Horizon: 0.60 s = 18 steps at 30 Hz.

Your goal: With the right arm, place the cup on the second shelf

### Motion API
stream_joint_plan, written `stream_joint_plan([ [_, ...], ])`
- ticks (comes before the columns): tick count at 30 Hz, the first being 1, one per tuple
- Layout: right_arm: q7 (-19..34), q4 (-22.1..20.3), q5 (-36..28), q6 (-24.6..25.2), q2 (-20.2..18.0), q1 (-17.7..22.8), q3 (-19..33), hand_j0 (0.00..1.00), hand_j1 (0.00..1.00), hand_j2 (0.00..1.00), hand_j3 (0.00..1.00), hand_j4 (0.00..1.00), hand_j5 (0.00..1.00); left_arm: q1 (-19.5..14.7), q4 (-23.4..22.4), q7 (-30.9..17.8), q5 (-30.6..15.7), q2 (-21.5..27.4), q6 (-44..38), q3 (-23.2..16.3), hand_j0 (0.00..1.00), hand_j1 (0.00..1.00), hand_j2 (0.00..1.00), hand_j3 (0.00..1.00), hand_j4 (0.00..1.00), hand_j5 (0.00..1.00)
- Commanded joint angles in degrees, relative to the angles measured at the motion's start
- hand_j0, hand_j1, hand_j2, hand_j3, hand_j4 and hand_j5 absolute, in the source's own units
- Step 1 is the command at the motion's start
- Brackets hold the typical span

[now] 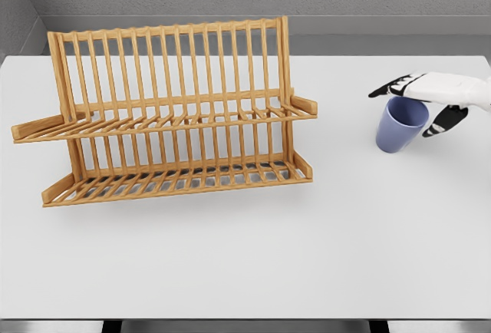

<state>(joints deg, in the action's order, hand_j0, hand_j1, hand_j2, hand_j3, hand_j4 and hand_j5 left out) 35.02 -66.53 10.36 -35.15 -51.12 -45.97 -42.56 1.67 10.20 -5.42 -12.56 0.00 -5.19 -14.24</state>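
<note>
1 right hand [426,97] grips the tilted cup [399,125].

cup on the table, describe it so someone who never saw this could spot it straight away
On the white table, look right of the two-tier wooden dish rack, near the right edge. There a small blue-purple handleless cup sits tilted under the right hand. It is the only blue thing in view.

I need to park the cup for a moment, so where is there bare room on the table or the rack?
Both rack shelves are bare. Open table lies in front of the rack and between it and the cup. It is tight only around the right hand at the cup.
</note>
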Motion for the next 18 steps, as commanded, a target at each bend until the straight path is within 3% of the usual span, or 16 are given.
stream_joint_plan([
  [1,0.0,1.2,-0.3,0.2,0.6,0.0,-1.0,1.0,1.0,1.0,1.0,1.0,1.0,0.0,0.0,0.1,0.0,0.0,0.0,0.0,1.0,1.0,1.0,1.0,1.0,1.0],
  [5,0.0,1.7,-0.3,0.2,0.7,-0.3,-1.3,1.0,1.0,1.0,1.0,1.0,1.0,0.0,0.0,0.0,0.0,0.0,0.0,0.0,1.0,1.0,1.0,1.0,1.0,1.0],
  [9,0.0,1.6,-0.3,0.2,0.7,-0.3,-1.3,0.71,0.71,0.71,0.71,0.71,0.71,0.0,0.0,0.0,0.0,0.0,0.0,0.0,1.0,1.0,1.0,1.0,1.0,1.0],
  [12,0.0,1.4,-0.3,0.2,0.7,-0.3,-1.3,0.66,0.66,0.66,0.66,0.66,0.66,0.0,0.0,0.0,0.0,0.0,0.0,0.0,1.0,1.0,1.0,1.0,1.0,1.0],
  [18,0.0,0.3,-0.4,0.2,0.4,-1.1,-0.7,0.66,0.66,0.66,0.66,0.66,0.66,0.0,0.0,0.0,0.0,0.0,0.0,0.0,1.0,1.0,1.0,1.0,1.0,1.0],
])
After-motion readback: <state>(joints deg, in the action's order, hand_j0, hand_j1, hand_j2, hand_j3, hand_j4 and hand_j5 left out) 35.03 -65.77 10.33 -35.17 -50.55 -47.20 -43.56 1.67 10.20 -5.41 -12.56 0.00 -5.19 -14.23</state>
